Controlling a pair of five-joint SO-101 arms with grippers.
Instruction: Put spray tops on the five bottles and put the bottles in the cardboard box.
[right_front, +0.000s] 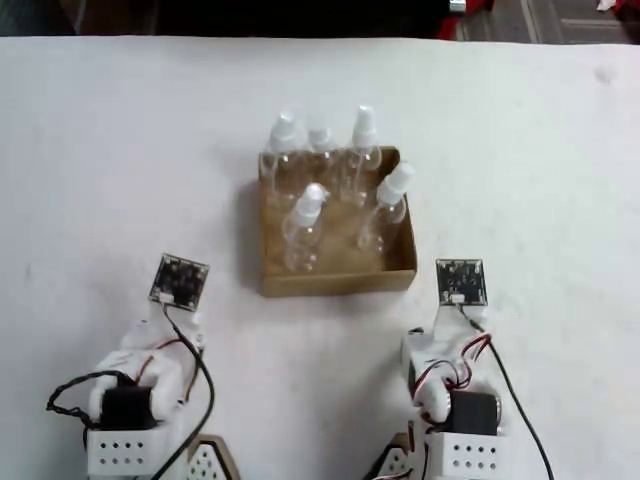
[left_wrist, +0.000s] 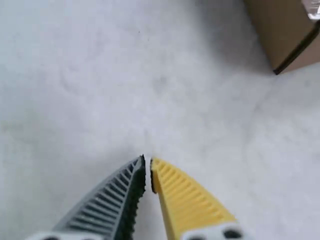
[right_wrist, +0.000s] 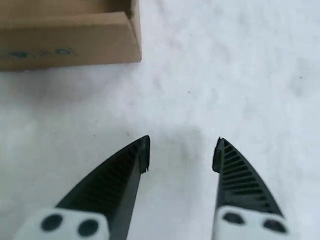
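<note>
Five bottles (right_front: 303, 232) stand upright in the cardboard box (right_front: 335, 281), spray tops (right_front: 363, 122) up, the rear three partly hidden behind the front two. The left pincer (left_wrist: 148, 172) is pressed together over the bench (right_front: 120, 150); the right pincer (right_wrist: 181, 152) gapes apart.

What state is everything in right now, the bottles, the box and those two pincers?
Bottles: all five inside the box, spray tops on.
Cardboard box: open at the top, holding the bottles.
Left pincer: shut, empty.
Right pincer: open, empty.
</note>
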